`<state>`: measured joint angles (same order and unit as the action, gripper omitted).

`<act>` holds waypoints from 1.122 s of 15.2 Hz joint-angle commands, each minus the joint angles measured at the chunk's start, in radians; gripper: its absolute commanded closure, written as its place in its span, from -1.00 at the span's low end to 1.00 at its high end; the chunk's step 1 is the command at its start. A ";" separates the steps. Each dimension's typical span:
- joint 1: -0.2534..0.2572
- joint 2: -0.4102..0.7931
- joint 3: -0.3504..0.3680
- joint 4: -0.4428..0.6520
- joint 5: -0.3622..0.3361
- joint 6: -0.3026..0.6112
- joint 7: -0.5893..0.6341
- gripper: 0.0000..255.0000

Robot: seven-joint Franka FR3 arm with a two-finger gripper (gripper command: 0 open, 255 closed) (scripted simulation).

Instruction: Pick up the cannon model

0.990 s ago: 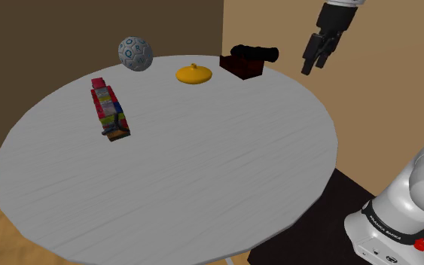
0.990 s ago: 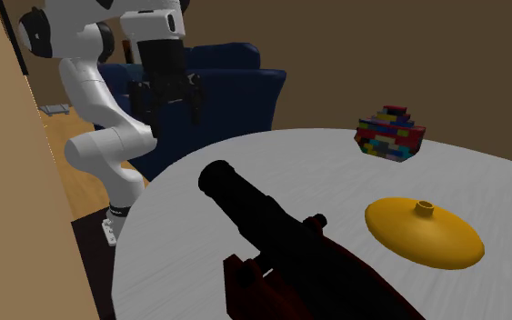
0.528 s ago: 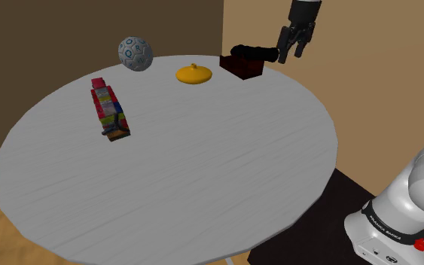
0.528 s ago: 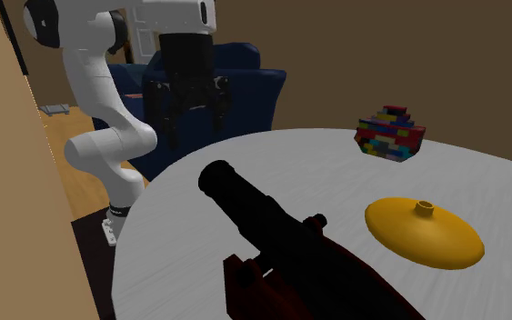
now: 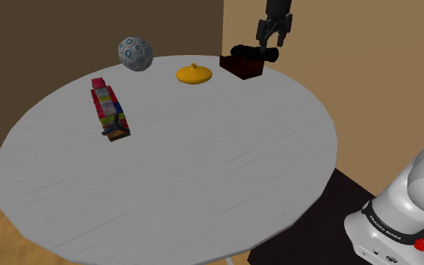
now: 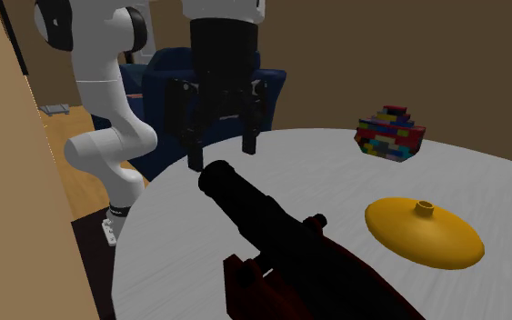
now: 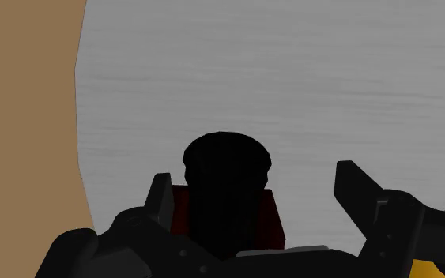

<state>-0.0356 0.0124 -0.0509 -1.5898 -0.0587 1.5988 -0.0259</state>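
The round grey tabletop [image 5: 202,173] spreads beneath the claw. The cannon model [image 6: 272,227], a black barrel on a dark red carriage, sits near the tabletop's edge. Its muzzle is just below the claw [image 6: 221,156], between the spread fingers, which do not touch it. A yellow domed disc [image 6: 424,232] lies beside the cannon, well apart from the claw.

One round grey table [image 5: 202,181] carries four things, one of each kind: one black cannon [image 5: 246,60] on a dark red base, one flat yellow dish [image 5: 194,74] with a single knob on top, one grey patterned ball [image 5: 135,53] and one pile of many-coloured bricks [image 5: 109,110]. There is one white arm [image 5: 402,199], ending in one black gripper [image 6: 221,155] with two fingers [image 6: 191,145]. In the second exterior view one dark blue armchair [image 6: 267,100] stands beyond the table.
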 commanded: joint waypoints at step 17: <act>-0.011 0.212 -0.012 0.170 -0.023 0.025 0.014 1.00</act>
<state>-0.0467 0.2230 -0.0626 -1.4193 -0.0815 1.6228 -0.0117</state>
